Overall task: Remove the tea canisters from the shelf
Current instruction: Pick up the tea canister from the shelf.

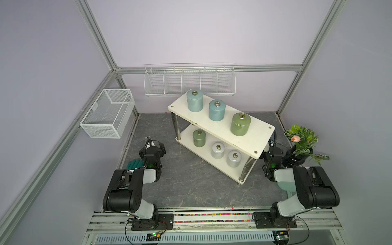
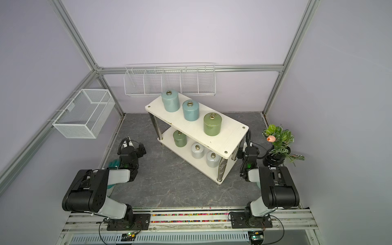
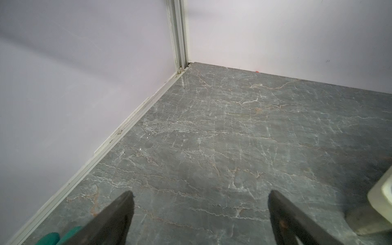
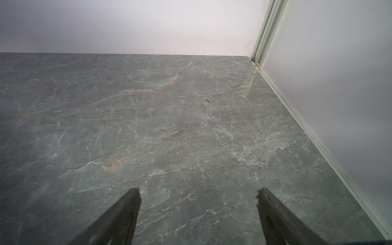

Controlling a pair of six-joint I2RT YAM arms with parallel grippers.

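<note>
The cream two-tier shelf [image 1: 257, 133] stands slantwise on the grey marbled table in both top views. Its top tier carries two light blue tea canisters [image 1: 194, 101] [image 1: 217, 111] and an olive green one [image 1: 240, 125]. On the lower tier sit an olive green canister [image 1: 199, 139] and two pale grey ones [image 1: 218, 151] [image 1: 234, 159]. My left gripper [image 3: 200, 197] hovers low, left of the shelf, open and empty. Low at the shelf's right end, my right gripper [image 4: 198, 194] is open too, with only bare table between its fingers.
A white mesh basket [image 1: 108, 114] hangs on the left wall and a divided wire rack [image 1: 188, 81] on the back wall. A black vase with a plant [image 1: 299, 148] stands beside the right arm. A teal ribbed object [image 1: 134, 164] lies under the left arm.
</note>
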